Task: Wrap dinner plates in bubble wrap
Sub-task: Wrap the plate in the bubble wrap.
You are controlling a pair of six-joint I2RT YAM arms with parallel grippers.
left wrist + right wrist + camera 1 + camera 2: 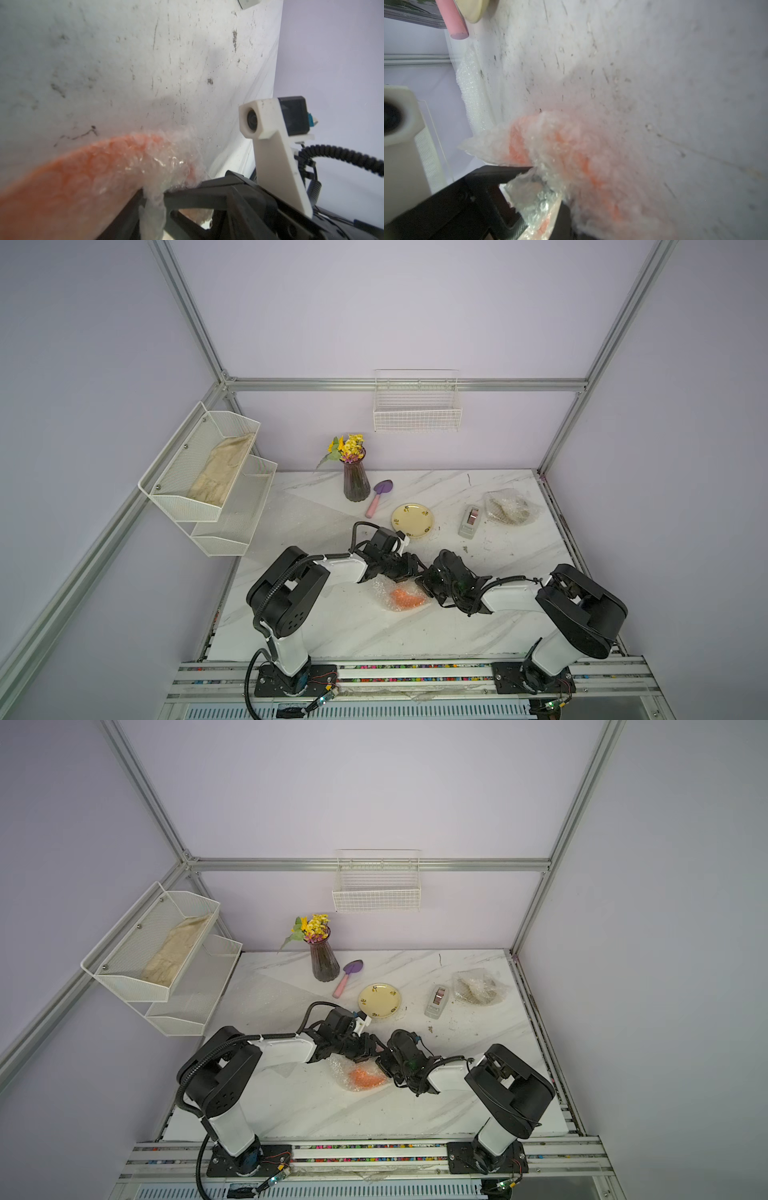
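Right wrist view: right hand (535,172) is clamped on loose, slippery bubble wrap (483,145), the safest hold over the fragile orange plate (581,158); left hand (417,569), can't tell.

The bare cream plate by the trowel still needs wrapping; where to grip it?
Probably pinch the cream plate by its raised rim, on the edge facing the right arm, coming down at a slant: it lies flat, and the trowel and tape dispenser flank it.
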